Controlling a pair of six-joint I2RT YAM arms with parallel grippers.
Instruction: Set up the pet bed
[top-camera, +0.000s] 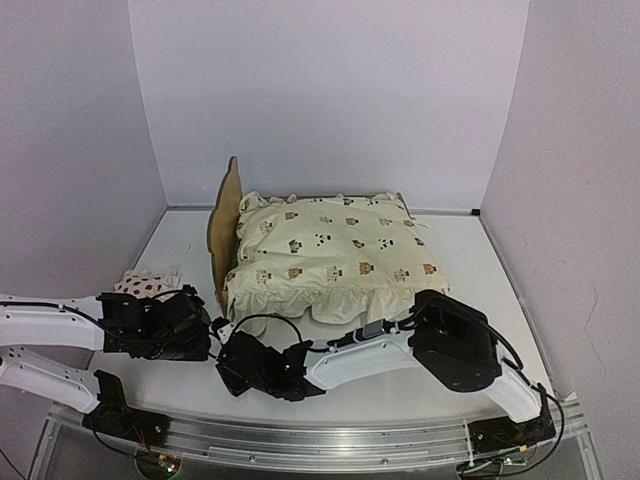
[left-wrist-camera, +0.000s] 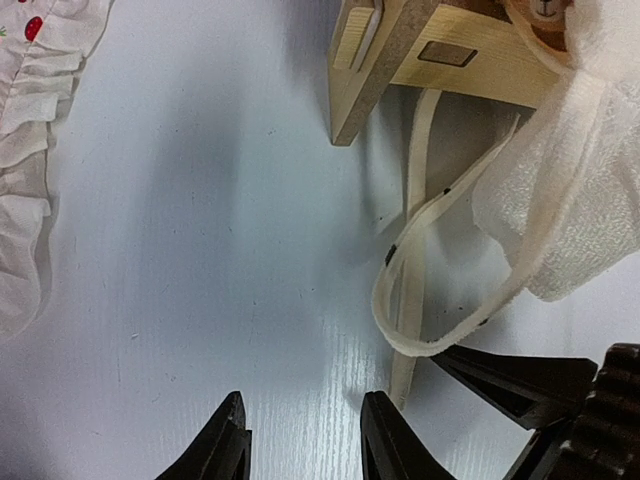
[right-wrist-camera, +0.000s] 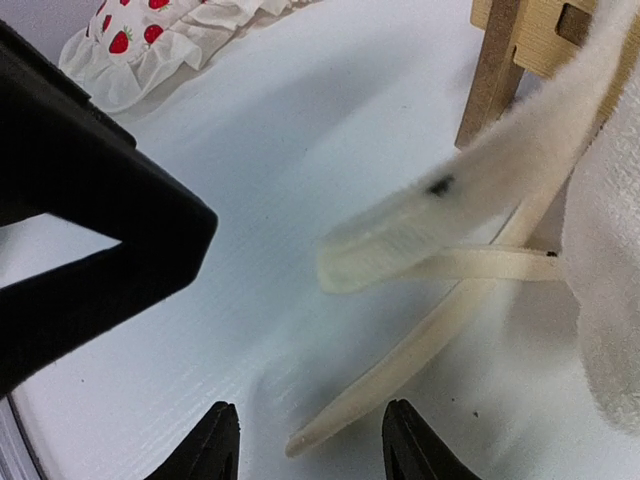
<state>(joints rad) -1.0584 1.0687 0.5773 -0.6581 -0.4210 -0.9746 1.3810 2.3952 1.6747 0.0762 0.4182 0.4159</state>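
Pet bed (top-camera: 224, 218) stands toward the back of the table (top-camera: 470, 270), headboard at its left end; cream bear-print cushion (top-camera: 335, 255) lies on top of it and hides the base.

Both grippers sit low in front of the bed's near left corner, close beside each other, neither touching the frame.

Left gripper (left-wrist-camera: 305, 400): jaws partly apart, only bare table between them, nothing held; the bed's corner leg shows ahead and slightly right in its wrist view, apart from the fingertips.

Right gripper (right-wrist-camera: 310, 410): jaws moderately apart, nothing held; the cushion's tie straps (right-wrist-camera: 430, 215) trail off the corner, and the loose end of one lies on the table between the fingertips, not pinched; the bed leg stands further ahead and to the right.

I note the left gripper's black body filling the left of the right wrist view.

Red-spotted pillow (top-camera: 145, 283) lies on the table left of the bed.
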